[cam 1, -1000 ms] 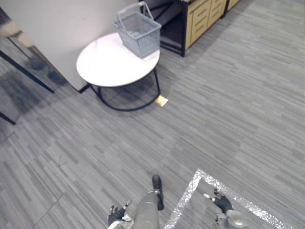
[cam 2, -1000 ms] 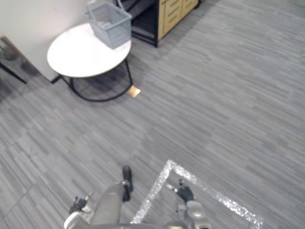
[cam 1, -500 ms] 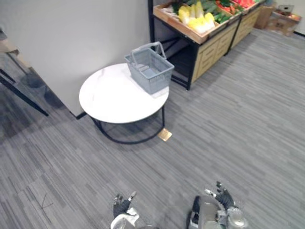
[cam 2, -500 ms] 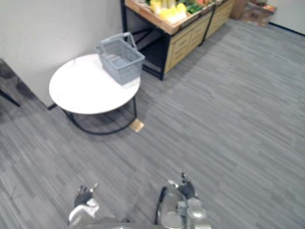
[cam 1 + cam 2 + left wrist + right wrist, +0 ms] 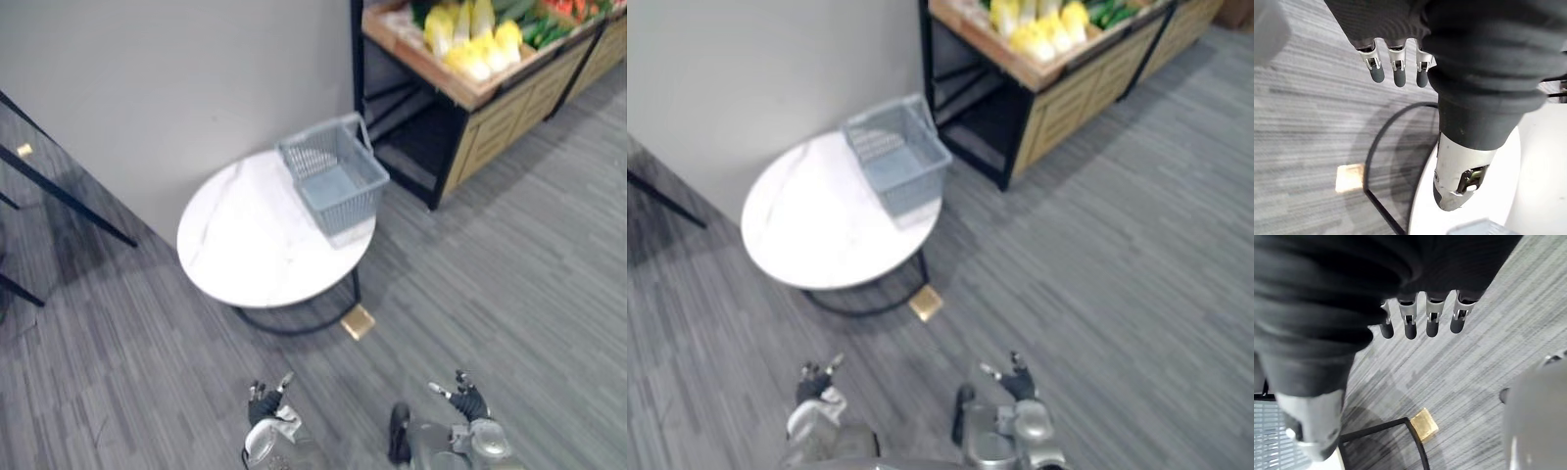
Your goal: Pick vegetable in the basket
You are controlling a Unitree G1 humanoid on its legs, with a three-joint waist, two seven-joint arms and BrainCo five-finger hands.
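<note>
Grey striped carpet floor (image 5: 509, 294) takes up most of what we see, and we stand on it close to the table and basket. Next in size is the wooden produce stand (image 5: 487, 106) at the far right. Its top tray is heaped with vegetables (image 5: 470, 39), pale yellow heads nearest and green and red ones behind. Those are what we must pick, and none is in the basket yet. Between us and the stand sits the round white tabletop (image 5: 255, 255) on a black wire frame (image 5: 294, 328). The grey basket (image 5: 335, 186) rests at the tabletop's far right edge, the edge nearest the stand, likely so that a vegetable has a short way to travel. It looks empty. Our left hand (image 5: 263, 403) and right hand (image 5: 468, 399) are held up higher than the tabletop, pointing forward, fingers (image 5: 1396, 73) straight and loose with nothing in them. That suits getting ready to reach, and we judge the step in hand to be the approach. A small tan square (image 5: 359, 321) lies on the floor just beside the frame, and we should step around it.
</note>
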